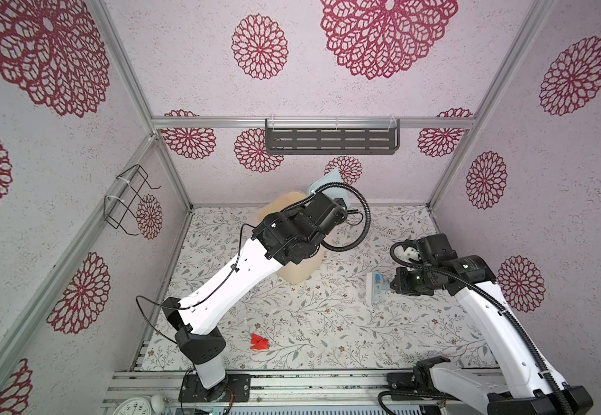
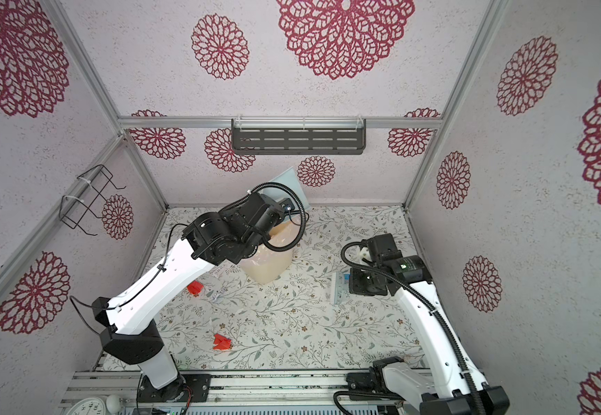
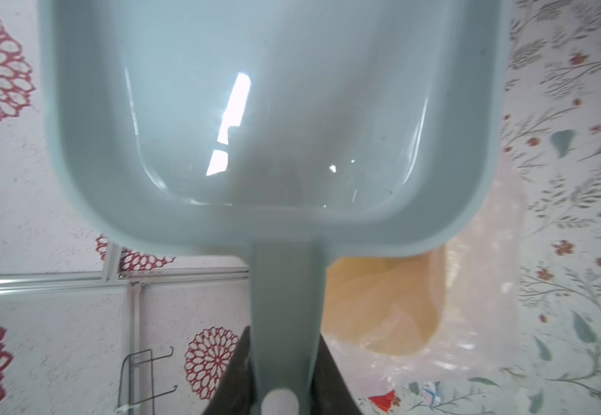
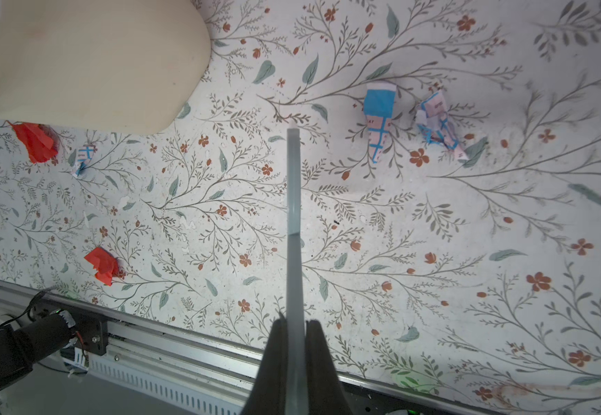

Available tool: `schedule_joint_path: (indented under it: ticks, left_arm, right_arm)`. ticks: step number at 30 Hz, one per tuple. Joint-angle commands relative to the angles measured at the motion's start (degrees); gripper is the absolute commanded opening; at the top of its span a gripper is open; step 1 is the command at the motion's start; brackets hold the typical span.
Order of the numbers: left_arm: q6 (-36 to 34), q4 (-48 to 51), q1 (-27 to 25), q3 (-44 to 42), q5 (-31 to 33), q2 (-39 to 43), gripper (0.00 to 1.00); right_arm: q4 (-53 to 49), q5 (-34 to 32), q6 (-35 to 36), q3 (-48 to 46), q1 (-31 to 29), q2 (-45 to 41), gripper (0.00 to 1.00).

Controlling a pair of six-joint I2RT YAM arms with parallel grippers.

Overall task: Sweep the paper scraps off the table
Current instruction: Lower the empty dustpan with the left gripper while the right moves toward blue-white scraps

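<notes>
My right gripper is pinched tight on the brush, which points up the frame. My left gripper holds the dustpan by its handle. On the table, two blue-and-white scraps lie just upper right of the brush tip; red scraps lie far left.

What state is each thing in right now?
bin, upright, open, bag-lined
dustpan, raised over the bin, empty
left gripper, shut on the dustpan's handle
brush, held, touching no scrap
right gripper, shut on the brush
paper scraps, red and printed ones loose on the table
</notes>
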State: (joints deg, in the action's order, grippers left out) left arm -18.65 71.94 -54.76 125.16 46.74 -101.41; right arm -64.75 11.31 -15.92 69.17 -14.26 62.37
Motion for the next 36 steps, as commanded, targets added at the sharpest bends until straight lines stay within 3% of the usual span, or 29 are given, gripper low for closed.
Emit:
schedule_joint_path:
  ticks: [1,8,15,26,36]
  left_arm:
    - [8.3,3.9,-2.0,1.0,-9.4,-1.9,0.00]
    - [16.7,-0.3,-5.1,-5.9,-22.5,-0.2,0.00]
    - [21.6,-4.2,-6.1,-18.0,-30.4,2.7,0.00]
    - [26.6,-11.5,-6.9,-35.6,-37.4,5.2,0.00]
    - [28.3,-15.1,-6.9,-42.6,-40.0,4.5,0.00]
  right_arm:
    - [-2.8,-4.9,2.4,3.3,0.4,0.5,0.00]
    - [-4.5,-14.7,3.3,6.7,0.6,2.7,0.00]
    - [-2.5,-22.4,7.5,8.8,0.8,6.8,0.00]
    - [7.4,-21.9,8.8,8.8,0.8,13.7,0.00]
    - [11.2,-23.0,12.3,10.4,0.8,19.6,0.00]
